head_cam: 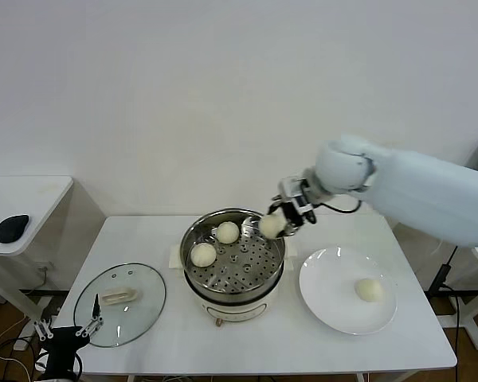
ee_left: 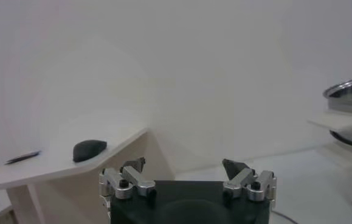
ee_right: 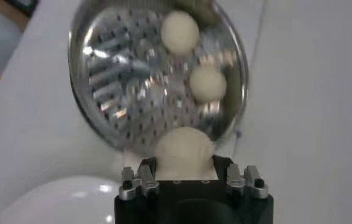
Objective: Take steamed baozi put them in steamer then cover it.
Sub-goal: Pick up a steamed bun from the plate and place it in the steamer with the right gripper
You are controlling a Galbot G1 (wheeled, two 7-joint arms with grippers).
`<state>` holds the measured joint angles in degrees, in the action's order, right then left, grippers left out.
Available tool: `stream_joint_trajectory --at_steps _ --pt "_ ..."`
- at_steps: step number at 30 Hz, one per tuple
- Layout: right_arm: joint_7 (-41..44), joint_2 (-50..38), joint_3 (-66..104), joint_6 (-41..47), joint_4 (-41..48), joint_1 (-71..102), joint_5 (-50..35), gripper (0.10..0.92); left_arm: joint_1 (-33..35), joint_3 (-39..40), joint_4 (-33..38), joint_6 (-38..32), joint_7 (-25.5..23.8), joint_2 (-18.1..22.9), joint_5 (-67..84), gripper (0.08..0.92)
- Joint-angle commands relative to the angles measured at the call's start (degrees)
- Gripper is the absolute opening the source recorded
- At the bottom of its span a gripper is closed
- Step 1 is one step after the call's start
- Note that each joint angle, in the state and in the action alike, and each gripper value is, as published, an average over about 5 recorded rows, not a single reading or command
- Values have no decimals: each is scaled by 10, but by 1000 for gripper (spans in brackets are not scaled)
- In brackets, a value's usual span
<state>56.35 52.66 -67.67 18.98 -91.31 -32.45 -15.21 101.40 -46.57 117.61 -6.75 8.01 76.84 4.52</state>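
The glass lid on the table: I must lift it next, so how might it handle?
The glass lid looks rigid and probably breakable. Its smooth dome seems slippery, so the bar handle is likely the safest grip. Lying flat, it seems unlikely to roll.

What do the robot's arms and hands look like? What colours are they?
The right arm is smooth, chunky and pale blue-white, with a rounded wrist joint and thin black cables near the right hand. Both hands are black blocks with silvery metal finger links and dark tips. The left hand looks the same: black body, silver links held with small bolts.
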Motion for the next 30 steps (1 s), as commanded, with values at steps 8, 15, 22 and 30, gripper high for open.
stream_joint_trajectory --at_steps 8,15,22,30 --pt "14 181 -99 -245 70 7 64 594 1 -8 7 -1 1 5 11 823" --pt "23 182 -105 -294 74 23 135 601 0 -8 6 -1 1 6 11 823" --pt "33 164 -111 -303 66 21 159 602 -1 -4 5 -2 2 10 9 823" --pt "12 144 -104 -296 57 17 147 648 -3 3 5 -2 2 12 4 823"
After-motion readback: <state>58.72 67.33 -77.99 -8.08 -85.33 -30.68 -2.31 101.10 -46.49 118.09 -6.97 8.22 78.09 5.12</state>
